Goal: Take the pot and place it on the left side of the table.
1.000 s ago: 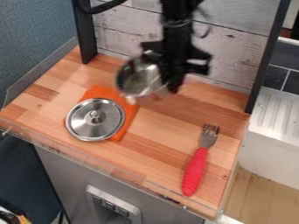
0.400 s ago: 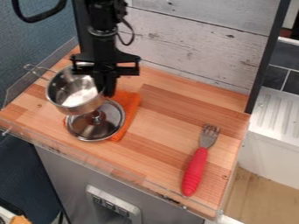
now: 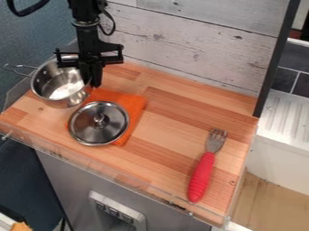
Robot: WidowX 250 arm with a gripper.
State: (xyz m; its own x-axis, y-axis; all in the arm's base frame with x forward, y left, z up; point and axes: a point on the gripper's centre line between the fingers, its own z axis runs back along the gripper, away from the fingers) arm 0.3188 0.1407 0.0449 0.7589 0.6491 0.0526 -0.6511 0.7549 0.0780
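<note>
The black gripper point(image 3: 91, 81) hangs at the upper left of the camera view, shut on the right-hand rim of the silver pot point(image 3: 59, 85). The pot is upright, with its wire handle pointing to the upper left, over the left side of the wooden table point(image 3: 175, 131). Whether its base touches the wood I cannot tell.
A silver lid point(image 3: 98, 123) with a knob lies on an orange cloth point(image 3: 134, 104), just below and right of the pot. Farther right lies a fork point(image 3: 202, 173) with a red handle. A clear low barrier runs along the left and front edges; a whitish plank wall stands behind.
The gripper has carried the pot left from the middle back, passing over the lid's upper part. Lid, cloth and fork have kept their places.
</note>
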